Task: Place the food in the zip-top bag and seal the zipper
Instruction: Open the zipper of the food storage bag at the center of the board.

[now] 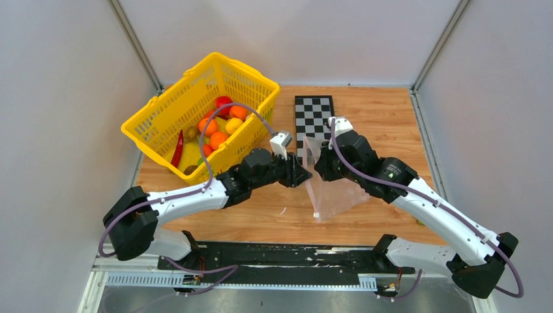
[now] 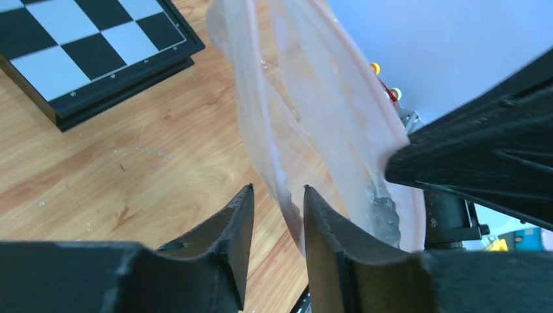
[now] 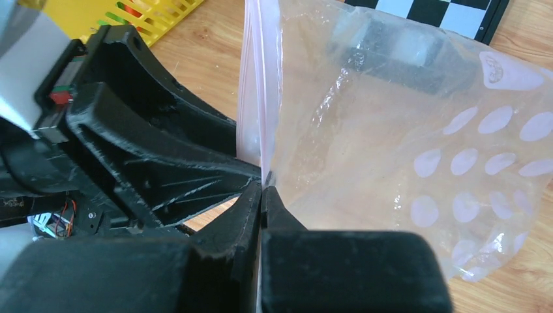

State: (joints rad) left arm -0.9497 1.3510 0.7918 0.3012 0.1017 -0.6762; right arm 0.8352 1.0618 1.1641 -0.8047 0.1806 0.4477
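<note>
The zip-top bag [image 1: 334, 190] [image 3: 391, 130], clear with pale dots, is held up off the table at mid-table. My right gripper [image 3: 263, 186] [image 1: 317, 167] is shut on its mouth edge, pinching the pinkish zipper [image 3: 257, 85]. My left gripper [image 2: 278, 189] [image 1: 305, 175] faces it from the left, open, and a fold of the bag's edge [image 2: 287, 176] runs into the gap between its fingers. The food [image 1: 218, 138], orange, yellow and red toy pieces, lies in the yellow basket [image 1: 163, 111]. I see no food inside the bag.
A checkerboard [image 1: 314, 114] [image 2: 91, 45] lies flat just behind the bag. The basket stands at the back left, and a corner of it [image 3: 150, 16] shows in the right wrist view. Grey walls enclose the table on three sides.
</note>
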